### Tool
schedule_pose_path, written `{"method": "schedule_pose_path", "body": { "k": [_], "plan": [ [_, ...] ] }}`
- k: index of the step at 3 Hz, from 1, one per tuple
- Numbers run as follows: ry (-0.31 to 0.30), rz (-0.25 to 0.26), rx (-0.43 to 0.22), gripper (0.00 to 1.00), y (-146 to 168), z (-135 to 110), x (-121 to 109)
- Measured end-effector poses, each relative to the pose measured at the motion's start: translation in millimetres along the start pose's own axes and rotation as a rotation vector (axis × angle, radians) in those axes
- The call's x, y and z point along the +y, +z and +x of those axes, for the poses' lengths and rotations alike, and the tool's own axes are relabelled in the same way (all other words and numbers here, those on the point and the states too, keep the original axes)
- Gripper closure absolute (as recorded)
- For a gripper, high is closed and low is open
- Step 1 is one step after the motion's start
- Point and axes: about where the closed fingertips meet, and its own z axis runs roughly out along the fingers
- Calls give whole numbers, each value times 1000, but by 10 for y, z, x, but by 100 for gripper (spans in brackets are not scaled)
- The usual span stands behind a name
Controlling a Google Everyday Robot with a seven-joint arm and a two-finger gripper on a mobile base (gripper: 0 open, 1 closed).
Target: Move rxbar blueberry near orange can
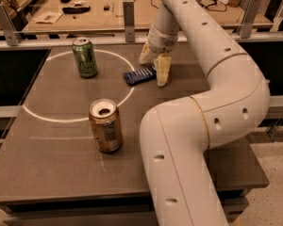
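The rxbar blueberry [138, 75], a flat dark navy wrapper with white print, lies on the table [47, 173] at the right edge of a white circle line. My gripper [153, 71] hangs straight over its right end, fingers apart, one pale finger [162, 70] down on the table just right of the bar, the other [145, 55] behind it. The bar is not lifted. The orange can [104, 125], copper with an open silver top, stands upright nearer the front, well apart from the bar.
A green can [85, 57] stands upright at the back left inside the white circle. My arm's large white elbow [188, 140] covers the table's right front. A metal rail [61, 41] and a cluttered desk lie behind the table.
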Motion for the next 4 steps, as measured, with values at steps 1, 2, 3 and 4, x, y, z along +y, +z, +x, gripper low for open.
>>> {"method": "schedule_pose_path", "body": {
  "k": [1, 2, 3, 4],
  "plan": [
    [0, 0, 0, 43, -10, -3, 3],
    [1, 1, 0, 44, -20, -4, 4],
    [2, 1, 1, 45, -27, -5, 8],
    [2, 1, 1, 46, -31, -4, 11]
  ]
}}
